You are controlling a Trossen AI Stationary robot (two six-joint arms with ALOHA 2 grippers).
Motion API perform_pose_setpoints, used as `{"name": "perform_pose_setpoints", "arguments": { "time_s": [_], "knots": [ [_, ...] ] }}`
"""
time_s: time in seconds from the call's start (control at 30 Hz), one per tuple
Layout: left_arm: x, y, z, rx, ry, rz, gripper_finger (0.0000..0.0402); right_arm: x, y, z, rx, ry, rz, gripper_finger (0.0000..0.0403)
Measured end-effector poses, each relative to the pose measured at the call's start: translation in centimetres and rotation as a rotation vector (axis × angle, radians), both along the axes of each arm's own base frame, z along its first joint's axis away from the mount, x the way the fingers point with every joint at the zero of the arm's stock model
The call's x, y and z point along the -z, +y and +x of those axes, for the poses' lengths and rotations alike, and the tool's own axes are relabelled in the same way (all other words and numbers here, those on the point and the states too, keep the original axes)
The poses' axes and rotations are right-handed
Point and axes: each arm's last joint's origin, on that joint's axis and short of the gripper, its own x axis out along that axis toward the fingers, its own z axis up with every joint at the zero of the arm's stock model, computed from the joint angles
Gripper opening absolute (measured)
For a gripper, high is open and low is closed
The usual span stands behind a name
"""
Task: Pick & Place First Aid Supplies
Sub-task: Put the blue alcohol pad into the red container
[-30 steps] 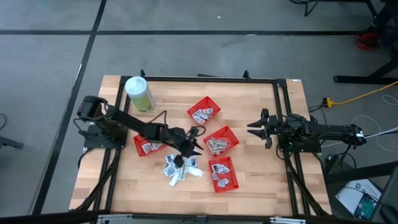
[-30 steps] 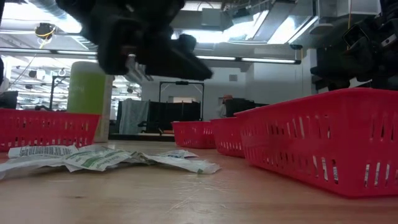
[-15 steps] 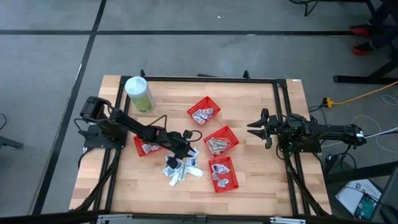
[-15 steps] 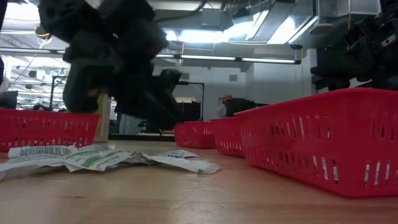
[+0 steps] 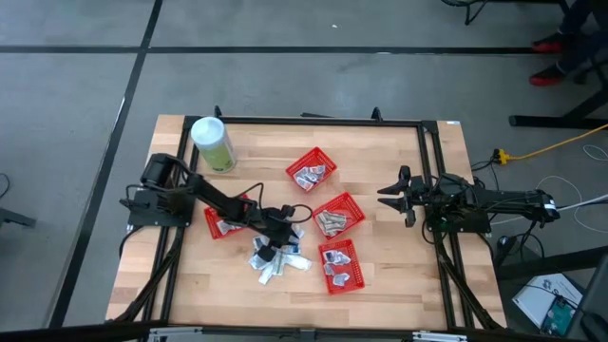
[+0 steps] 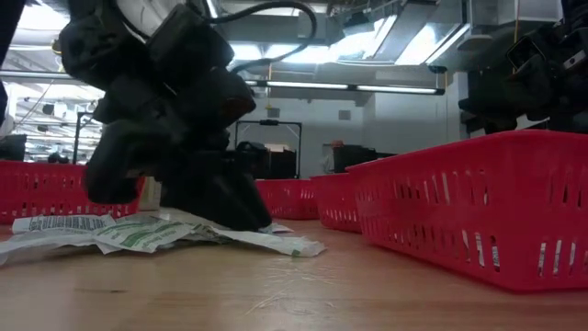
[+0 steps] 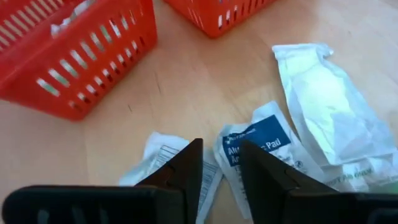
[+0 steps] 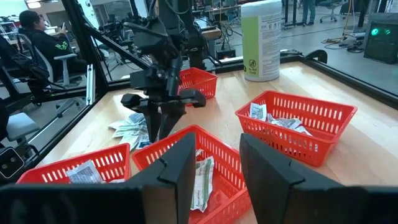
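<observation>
1. Reaching down over the loose pile of packets (image 5: pixel 275 258) on the bare table (image 5: pixel 399 285), our left gripper (image 5: pixel 270 243) sits just above the pile's far edge, between the four red baskets (image 5: pixel 339 265).

2. We see in the left wrist view that the fingers (image 7: pixel 186 168) stand a little apart with nothing between them. One tip is over a white packet with a printed label (image 7: pixel 163 163); the other is over a blue-marked packet (image 7: pixel 256 138).

3. We judge the coming move to turn on this: the blue-marked packet lies directly ahead of the gripper, just beyond the gap, and its long axis runs roughly along the gripper's line of sight. A larger clear-wrapped white pad (image 7: pixel 323 118) lies further out to one side, partly overlapping it.

4. We read the low view as showing the gripper at or very near the packets (image 6: pixel 138 232); whether it actually touches them we cannot tell.

5. Our left arm is plainly the nearer one. The right gripper (image 5: pixel 397 198) waits well off to the right, near the table's right edge, fingers (image 8: pixel 177 168) apart and empty, pointing toward the baskets.

6. We judge the pick as not yet made: no packet is lifted. With the packets flat and overlapping, the risk is pinching two at once or sliding off the thin wrapper.
</observation>
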Motion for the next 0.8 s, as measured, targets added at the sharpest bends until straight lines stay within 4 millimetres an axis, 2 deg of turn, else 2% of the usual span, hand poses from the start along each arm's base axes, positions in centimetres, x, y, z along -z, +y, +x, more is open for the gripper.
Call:
{"name": "perform_pose_setpoints", "arguments": {
  "time_s": [0.27,0.37,0.53,0.8],
  "knots": [
    [0.64,0.04,0.27,-0.014,0.021,-0.052,0.0092,0.00,0.00,0.00,0.000,0.000,0.000,0.0126],
    [0.66,0.04,0.26,-0.011,0.023,-0.051,0.0072,0.00,0.00,0.00,0.000,0.000,0.000,0.0126],
    [0.71,0.01,0.22,-0.003,0.028,-0.047,0.0013,0.00,0.00,0.00,0.000,0.000,0.000,0.0126],
    [0.40,0.02,0.20,0.023,0.001,-0.014,0.0001,0.00,0.00,0.00,0.000,0.000,0.000,0.0126]
  ]
}}
